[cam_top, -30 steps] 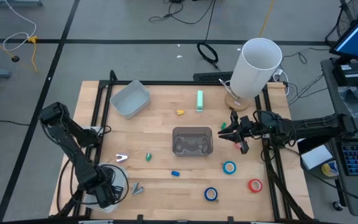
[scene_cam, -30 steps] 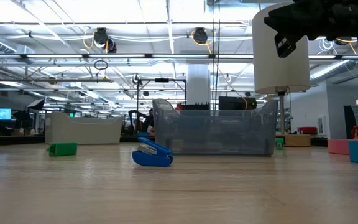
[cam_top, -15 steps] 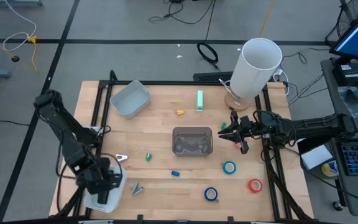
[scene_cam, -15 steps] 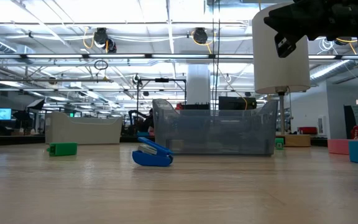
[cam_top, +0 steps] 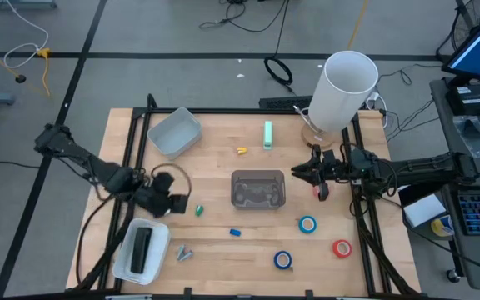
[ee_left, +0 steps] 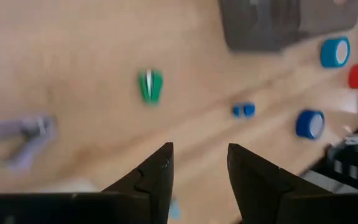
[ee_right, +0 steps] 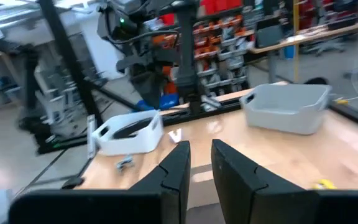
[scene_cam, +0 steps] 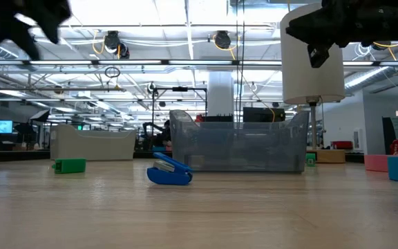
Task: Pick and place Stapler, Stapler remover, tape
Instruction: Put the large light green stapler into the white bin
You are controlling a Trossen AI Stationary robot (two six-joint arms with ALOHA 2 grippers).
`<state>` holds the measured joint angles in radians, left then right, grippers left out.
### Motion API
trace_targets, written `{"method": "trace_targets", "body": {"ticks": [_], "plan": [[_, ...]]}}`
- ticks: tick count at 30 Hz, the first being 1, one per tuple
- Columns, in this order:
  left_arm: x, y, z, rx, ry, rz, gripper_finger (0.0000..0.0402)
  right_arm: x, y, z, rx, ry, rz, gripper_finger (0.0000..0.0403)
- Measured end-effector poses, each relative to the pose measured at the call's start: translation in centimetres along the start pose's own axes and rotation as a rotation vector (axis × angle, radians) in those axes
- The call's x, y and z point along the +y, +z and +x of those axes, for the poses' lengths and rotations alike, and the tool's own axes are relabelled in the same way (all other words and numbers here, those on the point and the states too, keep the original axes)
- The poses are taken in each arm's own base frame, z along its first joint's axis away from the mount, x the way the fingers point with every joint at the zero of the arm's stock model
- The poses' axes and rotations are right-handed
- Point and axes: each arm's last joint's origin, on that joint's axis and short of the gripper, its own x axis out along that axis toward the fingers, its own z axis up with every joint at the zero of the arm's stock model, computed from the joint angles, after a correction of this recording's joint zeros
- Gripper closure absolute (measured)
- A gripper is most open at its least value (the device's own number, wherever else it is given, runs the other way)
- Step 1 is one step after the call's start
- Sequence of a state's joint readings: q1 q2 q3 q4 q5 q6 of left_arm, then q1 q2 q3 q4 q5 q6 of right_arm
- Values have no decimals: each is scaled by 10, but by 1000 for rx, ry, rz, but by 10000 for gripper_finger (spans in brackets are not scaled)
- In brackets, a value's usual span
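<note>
Three tape rolls [cam_top: 307, 223] lie near the desk's [cam_top: 215, 167] right front corner. Left gripper [cam_top: 176, 205], fingers apart and empty, hovers mid-left; right gripper [cam_top: 300, 174] hovers slightly open, empty.

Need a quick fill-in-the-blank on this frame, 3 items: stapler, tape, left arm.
1. The black stapler lies in the ___ tray.
2. Beside the red tape roll, ___ blue tape rolls lie on the table.
3. The small item nearest the left gripper is ___.
Missing words: white; two; green.
</note>
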<state>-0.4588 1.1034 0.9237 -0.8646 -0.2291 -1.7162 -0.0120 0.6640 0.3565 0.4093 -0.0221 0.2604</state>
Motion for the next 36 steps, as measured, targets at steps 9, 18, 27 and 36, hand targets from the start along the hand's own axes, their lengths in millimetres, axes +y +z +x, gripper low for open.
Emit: {"method": "trace_targets", "body": {"ticks": [9, 18, 27, 36], "plan": [[1, 63, 8, -162, 81, 250, 271, 1, 8, 0, -94, -13, -8, 344], [17, 116, -2, -245, 180, 544, 313, 11, 32, 16, -88, -227, -97, 344], [45, 143, -41, -358, 164, 616, 371, 30, 70, 74, 97, -482, -247, 344], [62, 139, -71, -434, 116, 636, 389, 37, 104, 139, 158, -647, -279, 344]]}}
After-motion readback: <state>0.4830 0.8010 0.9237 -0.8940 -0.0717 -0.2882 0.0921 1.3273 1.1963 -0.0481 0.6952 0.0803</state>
